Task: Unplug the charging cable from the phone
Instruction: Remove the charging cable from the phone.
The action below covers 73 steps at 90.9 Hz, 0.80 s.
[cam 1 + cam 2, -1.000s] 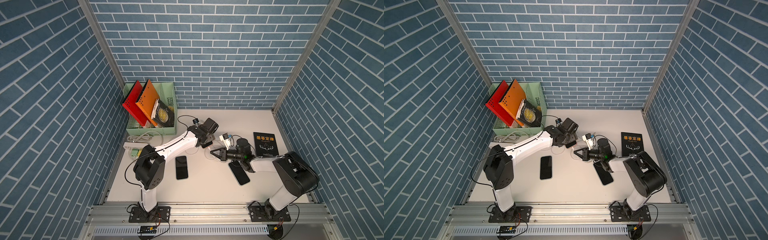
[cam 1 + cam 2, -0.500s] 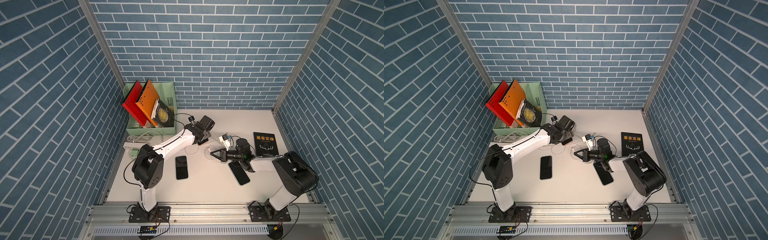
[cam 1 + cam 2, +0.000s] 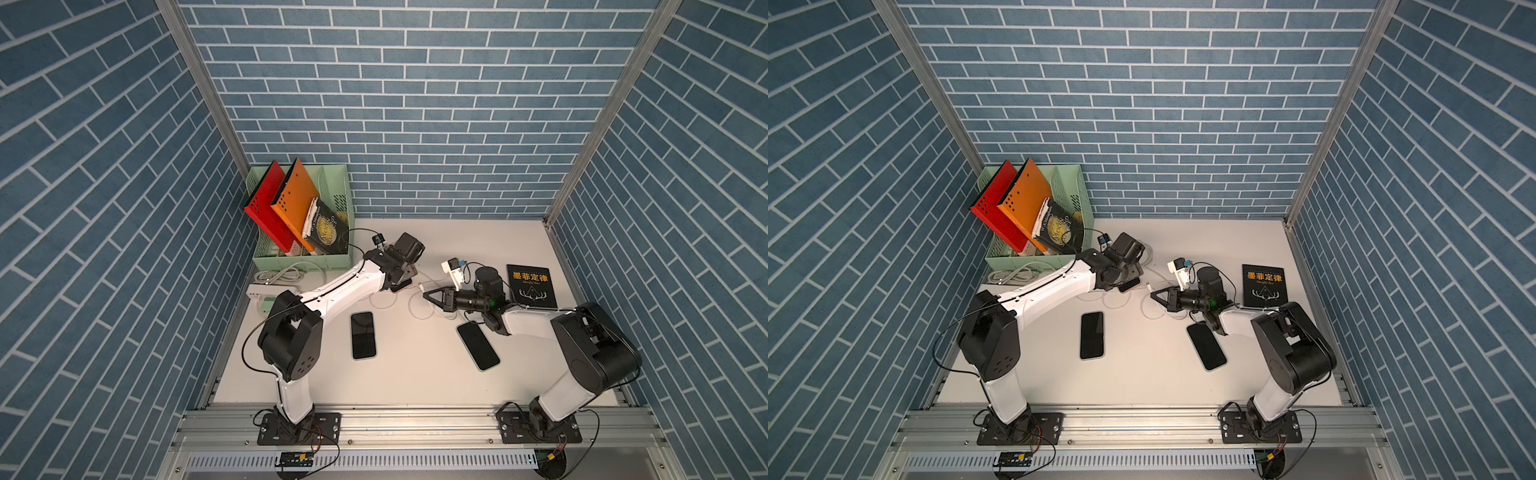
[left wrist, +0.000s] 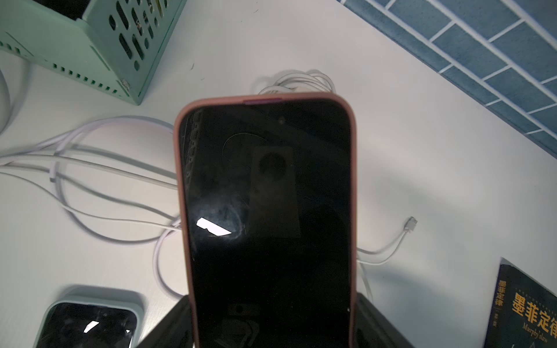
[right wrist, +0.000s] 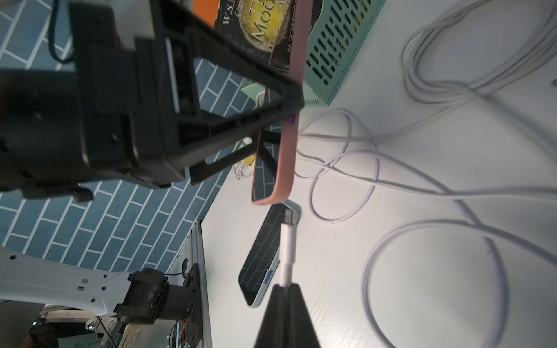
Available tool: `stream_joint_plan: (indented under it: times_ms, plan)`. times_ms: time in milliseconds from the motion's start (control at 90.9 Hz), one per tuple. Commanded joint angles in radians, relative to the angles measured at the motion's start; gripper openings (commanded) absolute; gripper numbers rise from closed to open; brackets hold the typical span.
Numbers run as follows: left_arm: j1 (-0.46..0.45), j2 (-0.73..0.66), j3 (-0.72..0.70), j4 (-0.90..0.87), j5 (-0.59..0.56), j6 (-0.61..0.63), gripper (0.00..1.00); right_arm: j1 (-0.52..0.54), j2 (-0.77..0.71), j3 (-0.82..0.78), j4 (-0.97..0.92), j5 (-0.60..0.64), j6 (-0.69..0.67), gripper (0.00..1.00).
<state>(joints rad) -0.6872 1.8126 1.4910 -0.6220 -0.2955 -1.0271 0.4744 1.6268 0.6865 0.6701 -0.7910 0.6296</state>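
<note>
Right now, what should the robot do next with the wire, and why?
Probably lower the white plug to the table and open the right fingers: its tip already hangs clear of the pink phone held in the left fingers, so the unplugging looks done.

Over the last second we see the left gripper (image 5: 283, 129) carry the pink-cased phone (image 4: 265, 211) back, away from the right gripper (image 3: 429, 294) and closer to the green file organizer (image 3: 332, 262). The two grippers stood close together before and still do. The phone's bottom edge has drawn off from the plug (image 5: 287, 238) of the charging cable (image 5: 285, 274), which sticks out free just ahead of the right gripper's fingertips.
</note>
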Motion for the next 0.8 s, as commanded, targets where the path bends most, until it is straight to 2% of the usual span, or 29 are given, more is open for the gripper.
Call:
stream_joint_plan:
  times_ms: [0, 528, 792]
  plan:
    - [0.009, -0.051, -0.025, 0.027, -0.036, 0.022, 0.02, -0.046, -0.047, 0.064, -0.068, 0.043, -0.059, 0.00]
    - [0.012, -0.132, -0.153, 0.047, -0.036, 0.069, 0.03, -0.253, 0.028, 0.257, -0.178, 0.274, -0.055, 0.00]
    - [0.012, -0.142, -0.175, 0.043, -0.030, 0.104, 0.03, -0.315, 0.146, 0.328, -0.162, 0.421, 0.030, 0.00]
